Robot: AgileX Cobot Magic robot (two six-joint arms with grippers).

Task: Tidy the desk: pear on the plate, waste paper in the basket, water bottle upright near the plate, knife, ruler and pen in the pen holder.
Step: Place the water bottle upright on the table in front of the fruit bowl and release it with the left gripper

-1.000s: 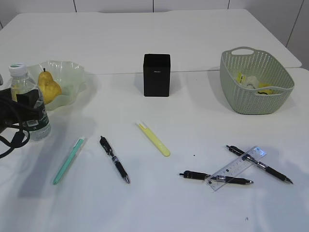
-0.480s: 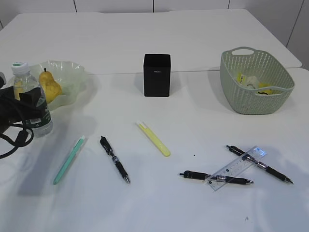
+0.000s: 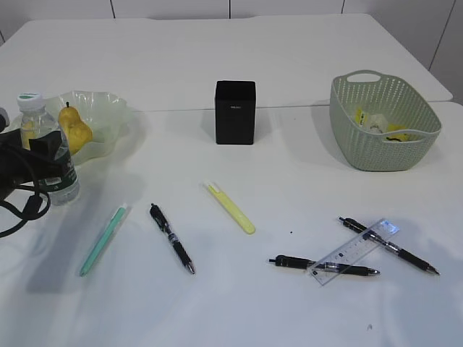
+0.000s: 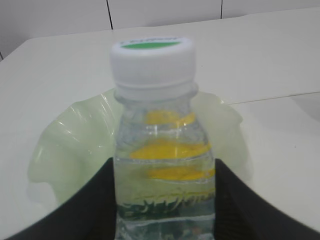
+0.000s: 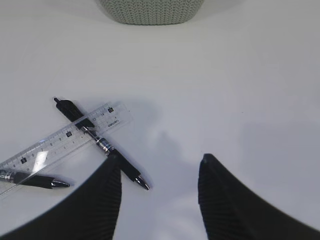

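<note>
- Left gripper (image 4: 165, 200) is clamping the small clear plastic water bottle (image 3: 43, 148), standing upright with white cap up, just beside the wavy pale-green plate (image 3: 108, 119).
- Right gripper (image 5: 160, 175) is hanging with jaws apart, empty, near the transparent plastic ruler (image 5: 65, 136) lying diagonally across 2 black pens (image 5: 100, 145).

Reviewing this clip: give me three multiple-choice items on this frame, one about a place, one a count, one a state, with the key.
1. Where is the yellow pear?
A. in the grey-green perforated basket
B. on the wavy pale-green plate
C. on the bare white desk

2. How many black pens lie on the desk?
A. one
B. three
C. five

3. What is the clear water bottle with the white cap doing?
A. standing upright between the left end effector's fingers
B. lying flat
C. sitting in the basket

Key: 1 B, the pear rests in the plate. 2 B, one left of centre, two under the ruler. 3 A, cap up, fingers flanking it.
</note>
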